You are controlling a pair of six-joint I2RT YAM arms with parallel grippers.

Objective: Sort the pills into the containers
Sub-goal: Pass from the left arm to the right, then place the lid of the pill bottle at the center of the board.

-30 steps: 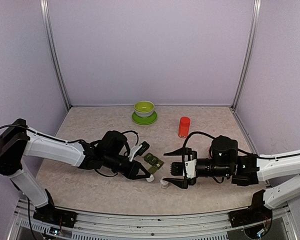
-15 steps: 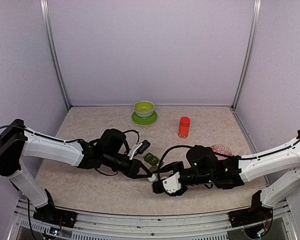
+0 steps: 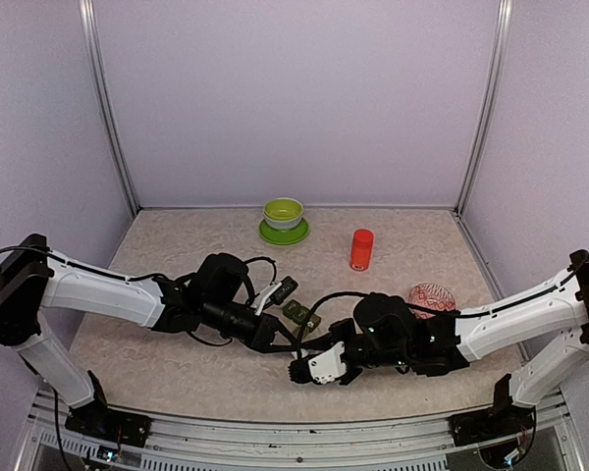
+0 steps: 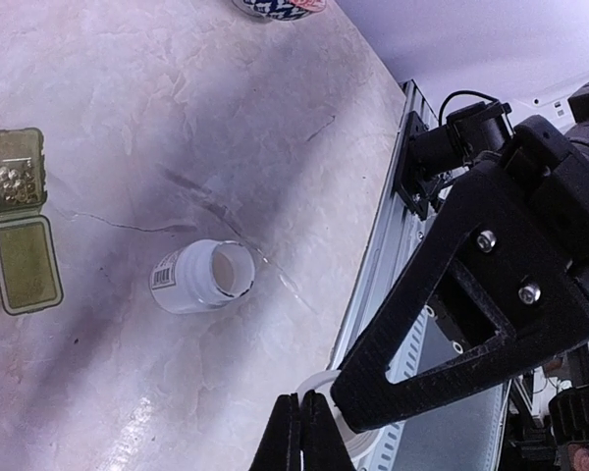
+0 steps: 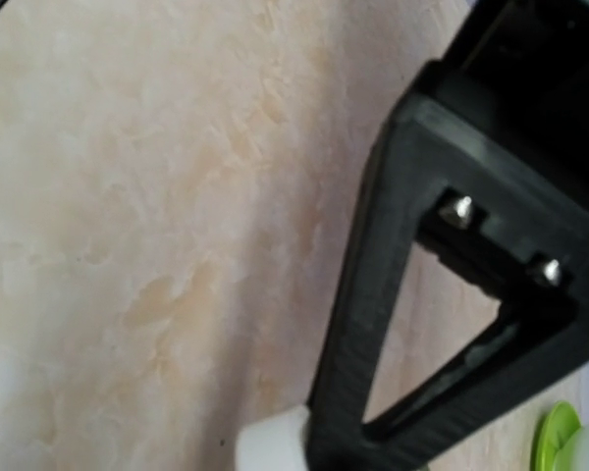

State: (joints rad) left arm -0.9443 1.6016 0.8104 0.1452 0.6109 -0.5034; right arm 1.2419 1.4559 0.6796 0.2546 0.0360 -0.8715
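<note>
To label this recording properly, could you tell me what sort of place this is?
Probably a robot-lab test cell: plain lilac panel walls in aluminium corner posts, a beige marbled tabletop, and two white-and-black robot arms bolted at its near edge.

Front centre of the table [image 3: 177, 245]: passage blocked. The left gripper [image 3: 287, 343] and right gripper [image 3: 302, 369] are found close together there, and the near strip is crossed by both arms. The containers [image 3: 299, 314] lie just behind them, and a white bottle [image 4: 201, 280] stands upright nearby, so only narrow gaps are left. Further back, the lime-green bowl [image 3: 284, 221], red bottle [image 3: 361, 249] and patterned bowl [image 3: 432, 296] stand well apart, with wide lanes between them. The far-left corner is unobstructed.
</note>
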